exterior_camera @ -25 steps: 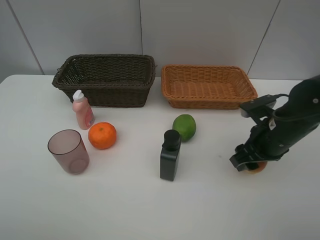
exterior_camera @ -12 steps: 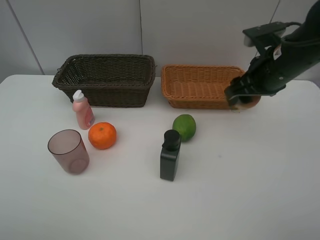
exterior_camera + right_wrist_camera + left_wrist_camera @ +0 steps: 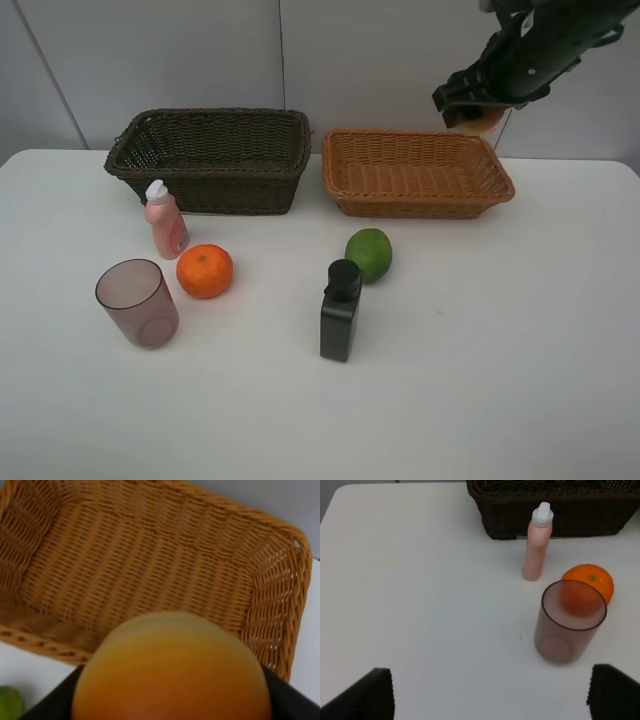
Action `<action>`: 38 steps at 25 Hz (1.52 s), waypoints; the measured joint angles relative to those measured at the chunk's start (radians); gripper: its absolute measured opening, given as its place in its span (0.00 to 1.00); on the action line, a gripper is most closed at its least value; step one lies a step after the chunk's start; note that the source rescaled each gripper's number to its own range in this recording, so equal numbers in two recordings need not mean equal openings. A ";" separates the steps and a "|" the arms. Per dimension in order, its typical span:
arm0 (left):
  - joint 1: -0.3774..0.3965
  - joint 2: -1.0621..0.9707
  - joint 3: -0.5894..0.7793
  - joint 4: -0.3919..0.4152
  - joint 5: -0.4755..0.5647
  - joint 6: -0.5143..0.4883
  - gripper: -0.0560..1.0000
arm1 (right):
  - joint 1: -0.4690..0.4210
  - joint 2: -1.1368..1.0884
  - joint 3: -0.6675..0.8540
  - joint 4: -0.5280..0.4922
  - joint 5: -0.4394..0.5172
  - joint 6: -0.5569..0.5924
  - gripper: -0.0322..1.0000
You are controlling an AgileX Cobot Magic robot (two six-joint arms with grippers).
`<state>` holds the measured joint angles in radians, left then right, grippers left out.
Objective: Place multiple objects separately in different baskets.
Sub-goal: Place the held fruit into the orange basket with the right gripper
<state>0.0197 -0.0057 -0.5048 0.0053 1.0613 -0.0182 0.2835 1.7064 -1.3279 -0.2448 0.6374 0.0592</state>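
White desk (image 3: 500, 380) under a pale panelled wall was all the setting there was, and I took the light tan basket (image 3: 420, 207) as my mark for everything else. My right gripper (image 3: 478, 100) hung high over that basket's far right corner, jaws partway closed and clamped on the peach-like fruit (image 3: 487, 120), which bulged out beneath them. From my right wrist the fruit filled the lower middle of the view, and the basket's bare woven floor lay open below and just beyond it. I judged the drop point lay a little inward from where I hung, toward the basket's middle and well down. The basket's long axis ran side to side across the desk, so there was more room along it than across it.

My left gripper (image 3: 492, 695) stood spread wide with nothing in it. It sat well off from the tan basket, past the dark brown basket (image 3: 210, 190), facing the mauve cup (image 3: 137, 302), the orange (image 3: 204, 271) and the pink bottle (image 3: 165, 220). Only the lime (image 3: 368, 254) and the black bottle (image 3: 340, 310) lay near the tan basket's front wall. My right arm was plainly the nearer one.
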 joint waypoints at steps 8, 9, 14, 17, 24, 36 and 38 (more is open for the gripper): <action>0.000 0.000 0.000 0.000 0.000 0.000 1.00 | -0.064 0.176 -0.100 -0.002 -0.129 0.000 0.45; 0.000 0.000 0.000 0.000 0.000 0.000 1.00 | -0.071 0.197 -0.103 -0.002 -0.155 0.000 0.45; 0.000 0.000 0.000 0.000 0.000 0.000 1.00 | -0.087 0.279 -0.109 -0.014 -0.226 0.000 0.45; 0.000 0.000 0.000 0.000 0.000 0.000 1.00 | -0.089 0.332 -0.110 -0.018 -0.275 0.000 0.45; 0.000 0.000 0.000 0.000 0.000 0.000 1.00 | -0.105 0.390 -0.110 -0.018 -0.303 0.000 0.45; 0.000 0.000 0.000 0.000 0.000 0.000 1.00 | -0.105 0.390 -0.110 -0.012 -0.298 0.001 0.87; 0.000 0.000 0.000 0.000 0.000 0.000 1.00 | -0.105 0.390 -0.110 -0.012 -0.290 0.001 0.89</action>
<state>0.0197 -0.0057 -0.5048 0.0053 1.0613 -0.0182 0.1785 2.0967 -1.4378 -0.2571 0.3470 0.0601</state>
